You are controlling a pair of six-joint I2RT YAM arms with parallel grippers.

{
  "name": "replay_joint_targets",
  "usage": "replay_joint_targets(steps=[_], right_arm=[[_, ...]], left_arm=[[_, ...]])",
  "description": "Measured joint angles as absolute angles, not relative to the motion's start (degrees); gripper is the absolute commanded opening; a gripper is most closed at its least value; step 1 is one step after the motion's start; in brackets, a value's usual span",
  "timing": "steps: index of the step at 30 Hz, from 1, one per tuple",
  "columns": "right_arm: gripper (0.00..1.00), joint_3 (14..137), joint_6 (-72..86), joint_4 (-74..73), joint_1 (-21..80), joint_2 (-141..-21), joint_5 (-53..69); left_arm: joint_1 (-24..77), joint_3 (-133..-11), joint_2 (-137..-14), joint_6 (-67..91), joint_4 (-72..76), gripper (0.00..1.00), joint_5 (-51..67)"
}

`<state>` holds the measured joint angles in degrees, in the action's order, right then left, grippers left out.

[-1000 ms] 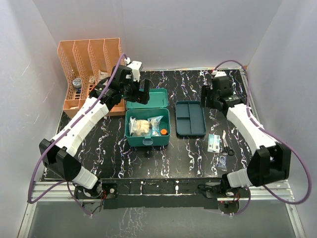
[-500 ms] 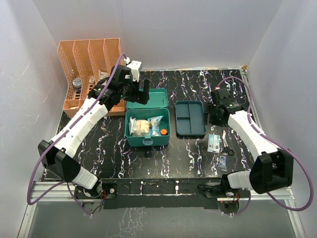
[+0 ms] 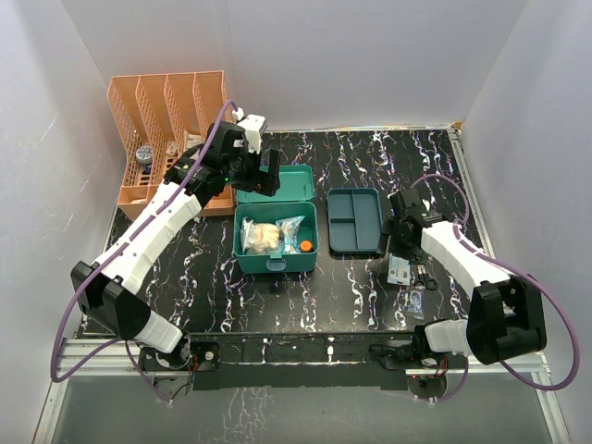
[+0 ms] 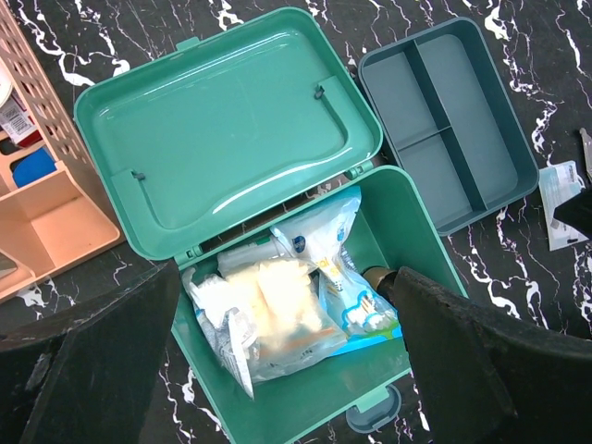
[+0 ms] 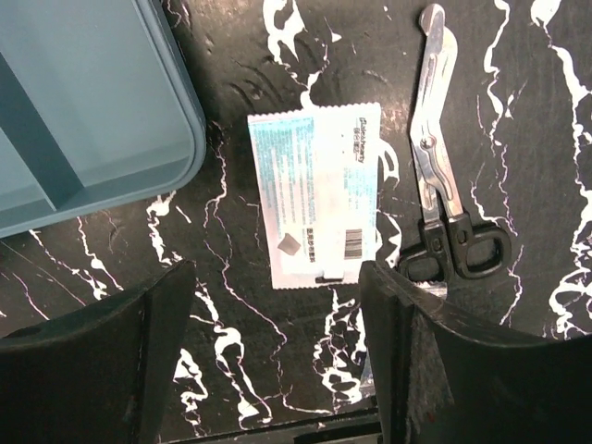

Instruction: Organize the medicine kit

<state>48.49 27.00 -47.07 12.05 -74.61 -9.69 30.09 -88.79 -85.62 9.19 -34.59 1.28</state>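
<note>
Well, the black marbled table [image 3: 351, 301] is carrying everything, with an orange slotted rack [image 3: 162, 102] standing at its far left corner. The teal medicine kit [image 3: 276, 263] is sitting left of centre, its lid [image 4: 227, 129] lying open behind it and wrapped packets [image 4: 277, 314] filling the box. Its darker divided tray [image 3: 356, 222] is lying just right of the box, apart from it. The left gripper [image 4: 277, 370] is hovering above the kit, fingers spread wide, holding nothing. The right gripper [image 5: 277, 351] is hanging over a blue-printed sachet [image 5: 316, 194], fingers likewise wide apart. Black-handled scissors [image 5: 442, 185] are lying just right of that sachet.
</note>
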Motion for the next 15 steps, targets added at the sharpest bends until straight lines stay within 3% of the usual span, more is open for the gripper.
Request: replay_joint_targets(steps=[15], right_arm=[[0.61,45.2,26.8,-41.2,12.0,-80.1,-9.5]], left_arm=[[30.1,-88.8,-85.6,9.4,-34.6,0.99,2.4]])
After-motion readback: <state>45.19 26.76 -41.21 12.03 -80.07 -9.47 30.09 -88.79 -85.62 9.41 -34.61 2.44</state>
